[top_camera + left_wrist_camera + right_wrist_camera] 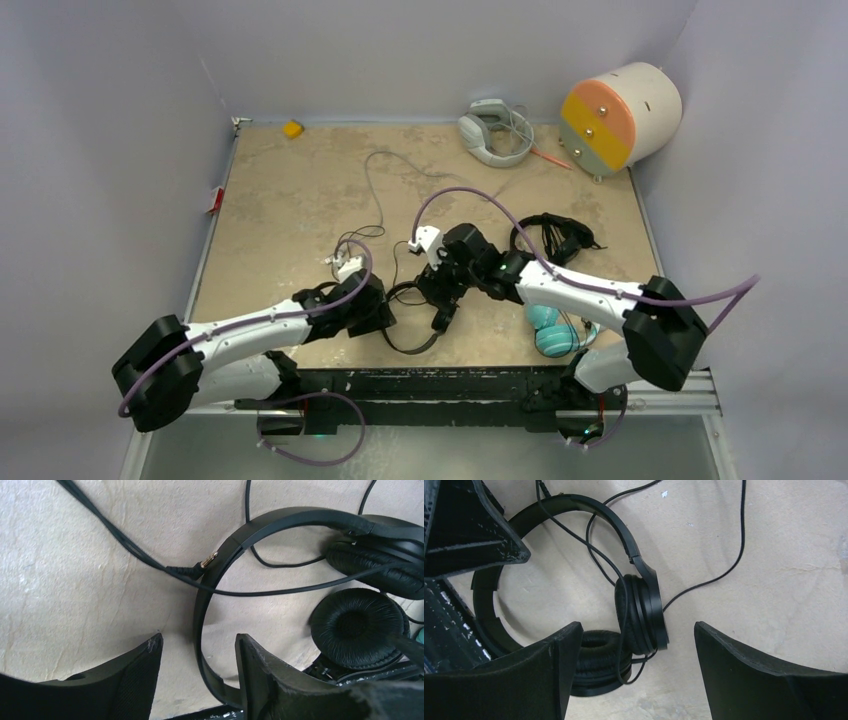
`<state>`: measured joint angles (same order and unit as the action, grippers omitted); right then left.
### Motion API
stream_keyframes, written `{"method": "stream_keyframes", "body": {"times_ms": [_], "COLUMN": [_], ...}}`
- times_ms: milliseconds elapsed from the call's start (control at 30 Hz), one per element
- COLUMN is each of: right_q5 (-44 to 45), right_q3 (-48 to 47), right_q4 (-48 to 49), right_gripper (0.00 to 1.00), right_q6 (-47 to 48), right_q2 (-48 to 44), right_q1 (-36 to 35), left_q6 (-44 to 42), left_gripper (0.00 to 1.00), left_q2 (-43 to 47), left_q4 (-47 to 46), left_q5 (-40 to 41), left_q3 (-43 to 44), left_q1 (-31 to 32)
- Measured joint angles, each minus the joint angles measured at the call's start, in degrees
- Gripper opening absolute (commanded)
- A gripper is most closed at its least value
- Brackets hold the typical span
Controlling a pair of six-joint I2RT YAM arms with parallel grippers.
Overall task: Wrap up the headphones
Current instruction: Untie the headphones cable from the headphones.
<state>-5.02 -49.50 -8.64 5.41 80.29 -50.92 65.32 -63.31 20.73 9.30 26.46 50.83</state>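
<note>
A slim black pair of headphones [412, 347] lies near the table's front edge between both arms. My left gripper [198, 639] is open and straddles its headband [201, 630]. The band runs between the fingers, nearer the right one. The cord's gold jack plug [207, 560] rests against the band further on. My right gripper [636, 627] is open wide over the ear cups. One cup [646, 612] stands on edge and the other [596, 662] lies flat, partly behind the left finger. Thin black cord [734, 555] loops loose on the table.
A second black pair [553, 233] lies behind the right arm. The teal pair [548, 330] sits under the right arm near the front edge. A grey-white headset [493, 130] and a cylindrical container [620, 115] are at the back right, with a small yellow object [292, 128] at the back left.
</note>
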Motion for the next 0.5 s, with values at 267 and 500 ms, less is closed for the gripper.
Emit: {"method": "stream_keyframes", "body": {"times_ms": [267,500], "right_q5": [3.15,6.88], "right_q3": [-2.54,-2.84], "right_q4": [0.92,2.01], "right_gripper": [0.70,0.41], "right_q6": [1.09,1.05], "right_q2": [7.61,10.99], "right_q1": [-2.99,-4.09], "left_q6": [-1.44,-3.21], "left_gripper": [0.55,0.60], "left_q2": [-5.01,-1.44], "left_q4": [0.31,4.48], "left_q5": [1.55,3.28], "left_q3": [3.58,4.17], "left_q1": [0.00,0.00]}}
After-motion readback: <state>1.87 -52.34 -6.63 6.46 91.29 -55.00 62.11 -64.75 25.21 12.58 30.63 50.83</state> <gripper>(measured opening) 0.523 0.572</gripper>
